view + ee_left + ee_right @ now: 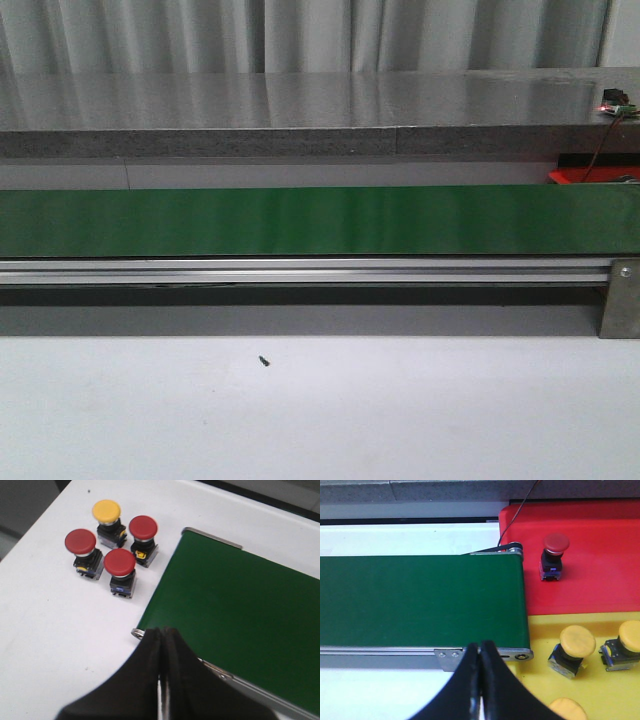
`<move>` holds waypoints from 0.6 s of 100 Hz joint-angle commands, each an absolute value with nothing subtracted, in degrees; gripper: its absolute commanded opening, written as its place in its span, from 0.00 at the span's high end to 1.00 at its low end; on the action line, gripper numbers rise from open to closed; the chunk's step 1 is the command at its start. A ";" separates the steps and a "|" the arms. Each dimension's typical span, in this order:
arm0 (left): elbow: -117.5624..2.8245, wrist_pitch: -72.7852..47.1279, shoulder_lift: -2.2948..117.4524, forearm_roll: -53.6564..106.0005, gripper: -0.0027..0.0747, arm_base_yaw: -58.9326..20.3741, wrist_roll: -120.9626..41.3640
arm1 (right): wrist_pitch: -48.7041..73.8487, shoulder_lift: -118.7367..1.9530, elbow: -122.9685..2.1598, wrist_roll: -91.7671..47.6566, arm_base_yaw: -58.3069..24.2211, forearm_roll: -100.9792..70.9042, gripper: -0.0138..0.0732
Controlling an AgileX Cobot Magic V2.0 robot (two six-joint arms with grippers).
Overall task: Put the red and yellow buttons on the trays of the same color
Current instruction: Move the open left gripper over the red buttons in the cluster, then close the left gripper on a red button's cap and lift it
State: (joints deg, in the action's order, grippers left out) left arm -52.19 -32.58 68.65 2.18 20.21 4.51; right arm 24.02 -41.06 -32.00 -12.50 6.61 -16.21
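While both grippers [161,645] [480,652] are pressed closed and empty, red buttons [120,562] lie beyond the left.

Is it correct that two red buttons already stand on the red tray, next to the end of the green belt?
Not quite: only one red button stands on the red tray, as the right wrist view shows. The rest holds: the tray is next to the end of the green belt.
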 commanded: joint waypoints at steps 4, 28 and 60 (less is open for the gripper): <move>-57.38 -28.71 73.56 7.93 0.99 25.38 5.16 | 19.88 -40.73 -33.48 -12.82 6.57 -16.89 0.91; -65.51 -29.47 85.71 10.68 0.84 29.81 4.94 | 19.88 -40.73 -33.48 -12.82 6.57 -16.89 0.91; -79.87 -34.27 99.01 10.68 0.24 29.81 3.65 | 19.88 -40.73 -33.48 -12.82 6.57 -16.89 0.91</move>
